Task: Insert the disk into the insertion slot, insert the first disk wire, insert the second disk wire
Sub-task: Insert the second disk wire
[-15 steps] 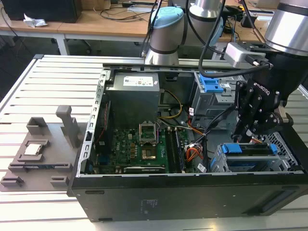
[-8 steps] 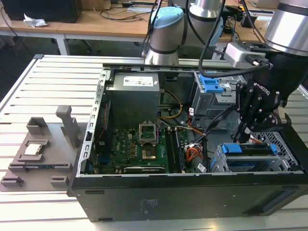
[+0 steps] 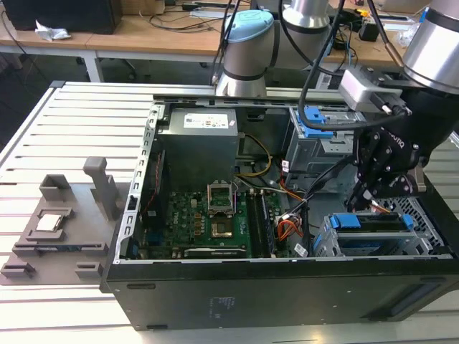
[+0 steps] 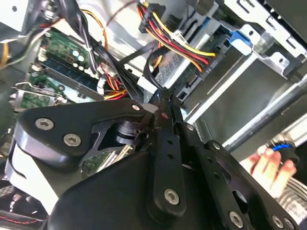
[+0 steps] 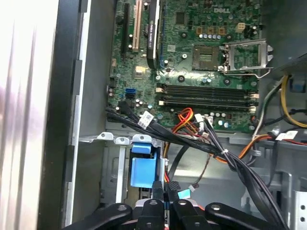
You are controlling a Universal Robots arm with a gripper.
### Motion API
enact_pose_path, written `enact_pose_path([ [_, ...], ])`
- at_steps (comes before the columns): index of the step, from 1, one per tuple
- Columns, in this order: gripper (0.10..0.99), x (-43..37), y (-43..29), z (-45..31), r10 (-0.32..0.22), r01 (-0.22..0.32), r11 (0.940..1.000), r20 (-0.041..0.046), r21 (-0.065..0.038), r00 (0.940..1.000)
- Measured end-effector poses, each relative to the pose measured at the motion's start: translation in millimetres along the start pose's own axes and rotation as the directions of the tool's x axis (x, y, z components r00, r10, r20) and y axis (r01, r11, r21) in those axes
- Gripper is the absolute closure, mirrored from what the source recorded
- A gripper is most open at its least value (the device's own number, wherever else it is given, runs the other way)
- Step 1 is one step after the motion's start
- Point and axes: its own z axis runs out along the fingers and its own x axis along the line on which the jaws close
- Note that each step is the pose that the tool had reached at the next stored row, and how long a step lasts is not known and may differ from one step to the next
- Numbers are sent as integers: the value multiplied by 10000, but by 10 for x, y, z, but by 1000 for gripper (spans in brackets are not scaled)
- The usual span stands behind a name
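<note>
The disk (image 3: 373, 231), in its blue carrier, lies inside the insertion slot (image 3: 427, 217), the low perforated cage at the exterior view's right. My gripper (image 3: 367, 193) hangs just above the cage's inner end. In both wrist views its black fingers (image 5: 154, 188) are pressed together on a thin black disk wire (image 4: 151, 72) that loops away from the tips. The blue carrier (image 5: 143, 168) sits directly beyond the fingertips. A black connector with red, yellow and black leads (image 4: 207, 67) hangs loose, away from the disk's end (image 4: 225, 93).
A taller grey cage with a blue latch (image 3: 315, 123) stands behind the slot. The motherboard (image 3: 208, 215) and bundled cables (image 5: 216, 148) lie beside it. A person's hand (image 4: 268, 165) shows outside the case. A grey fixture (image 3: 57, 222) sits on the slatted table.
</note>
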Motion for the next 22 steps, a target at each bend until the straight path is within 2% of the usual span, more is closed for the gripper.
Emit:
enact_pose_path([
  [1,941,32,-8,1,-11,11,10000,174,9,9998],
  [2,941,63,-17,4,-20,20,10000,297,15,9996],
  [3,941,81,-21,5,-23,23,10000,340,17,9994],
  [6,941,140,-26,10,-24,23,10000,429,19,9991],
  [11,941,228,-45,19,23,-25,10000,640,25,9979],
  [18,941,292,-176,20,38,-36,10000,739,-31,9973],
  [20,941,292,-178,29,43,-41,10000,815,-29,9967],
  [22,941,292,-183,38,41,-38,10000,833,-28,9965],
])
